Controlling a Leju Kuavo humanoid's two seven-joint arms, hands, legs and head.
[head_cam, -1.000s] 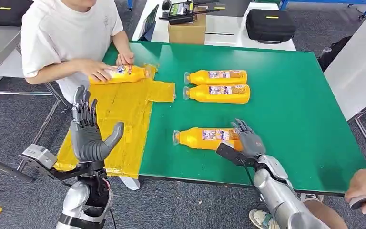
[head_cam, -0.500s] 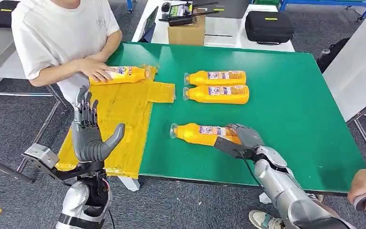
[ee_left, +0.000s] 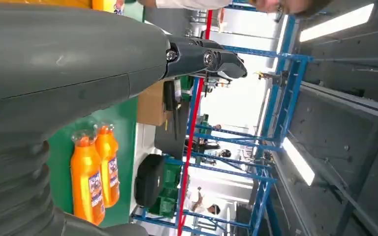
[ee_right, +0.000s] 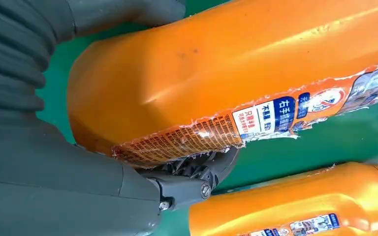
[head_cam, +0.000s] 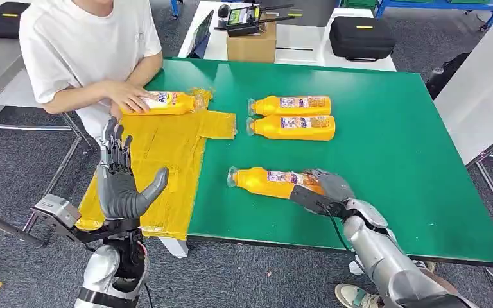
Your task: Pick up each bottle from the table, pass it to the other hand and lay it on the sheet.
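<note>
Fingers spread and pointing upward, the left hand [head_cam: 121,186] is raised off the table's near left corner, palm turned inward and holding nothing. Beyond it a yellow sheet [head_cam: 160,160] covers the left part of the green table [head_cam: 391,141] and hangs over the near edge. At the sheet's far end lies an orange bottle [head_cam: 170,101] on its side, and a person in a white T-shirt [head_cam: 83,45] rests a hand [head_cam: 127,96] on it. Farther right, past the sheet's edge, a pair of orange bottles [head_cam: 292,116] lie side by side on the bare green, touching along their length, caps toward the sheet (the left wrist view catches them too). Nearer the robot, a fourth bottle [head_cam: 271,182] lies on its side on the table, cap toward the sheet. The right hand [head_cam: 326,190] is wrapped around its base end, thumb on one flank and fingers on the other, as the right wrist view shows close up.
</note>
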